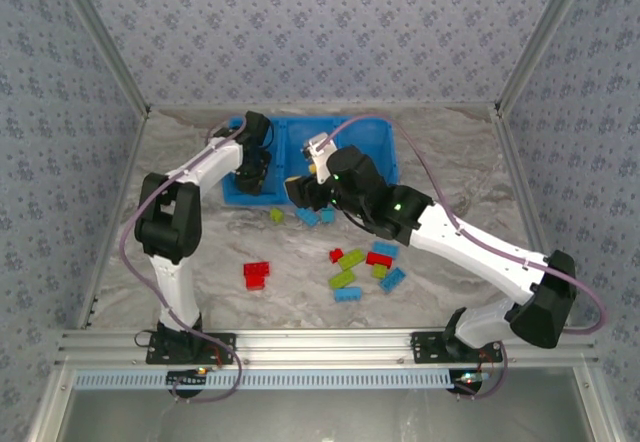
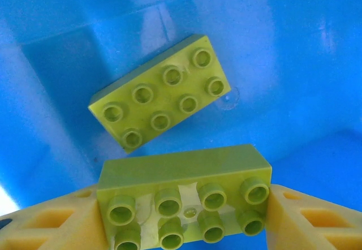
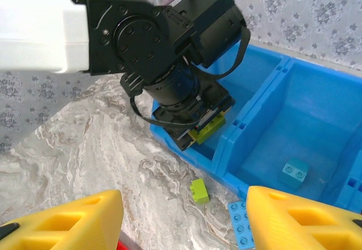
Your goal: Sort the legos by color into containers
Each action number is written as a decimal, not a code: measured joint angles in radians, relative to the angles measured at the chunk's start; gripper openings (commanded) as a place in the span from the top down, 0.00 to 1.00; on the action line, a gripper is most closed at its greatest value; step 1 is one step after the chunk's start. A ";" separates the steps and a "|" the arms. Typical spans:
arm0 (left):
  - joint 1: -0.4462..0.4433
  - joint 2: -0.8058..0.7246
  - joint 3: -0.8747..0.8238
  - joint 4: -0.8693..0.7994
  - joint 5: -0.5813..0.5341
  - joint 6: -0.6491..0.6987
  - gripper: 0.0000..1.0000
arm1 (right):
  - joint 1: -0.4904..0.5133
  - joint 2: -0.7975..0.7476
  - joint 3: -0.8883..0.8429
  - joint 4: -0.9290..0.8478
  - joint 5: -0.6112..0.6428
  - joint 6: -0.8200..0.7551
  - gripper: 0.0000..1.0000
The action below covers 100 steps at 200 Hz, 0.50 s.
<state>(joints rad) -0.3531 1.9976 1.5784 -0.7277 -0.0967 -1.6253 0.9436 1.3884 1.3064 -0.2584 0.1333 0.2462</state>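
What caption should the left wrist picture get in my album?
Left gripper grips a yellow-green brick above a second yellow-green brick lying in the blue bin.

bin [image 1: 368, 152] bright blue | legos [image 1: 350, 259] red, yellow-green, blue | table [image 1: 290, 302] grey marbled | walls [image 1: 320, 32] floral

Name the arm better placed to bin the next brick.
Left. The left pincer grips a yellow-green brick above the compartment holding a matching brick; the right pincer is open, empty.
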 measured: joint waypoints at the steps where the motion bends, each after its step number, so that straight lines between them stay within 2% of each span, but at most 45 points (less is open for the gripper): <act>1: 0.000 0.002 0.002 0.001 0.000 0.000 0.36 | 0.000 0.001 0.000 0.000 0.000 0.000 0.38; 35: 0.005 0.011 0.011 0.010 0.000 0.000 0.30 | 0.000 0.034 0.000 0.000 -0.020 0.008 0.38; 69: 0.005 0.011 0.011 0.023 0.004 0.000 0.20 | 0.000 0.050 0.000 -0.003 -0.030 0.012 0.38; 100: 0.009 0.011 0.011 0.037 0.015 0.000 0.18 | 0.000 0.054 0.000 -0.006 -0.034 0.019 0.38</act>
<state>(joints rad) -0.3439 2.0087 1.5898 -0.6903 -0.0818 -1.6253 0.9440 1.4425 1.3064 -0.2646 0.0998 0.2653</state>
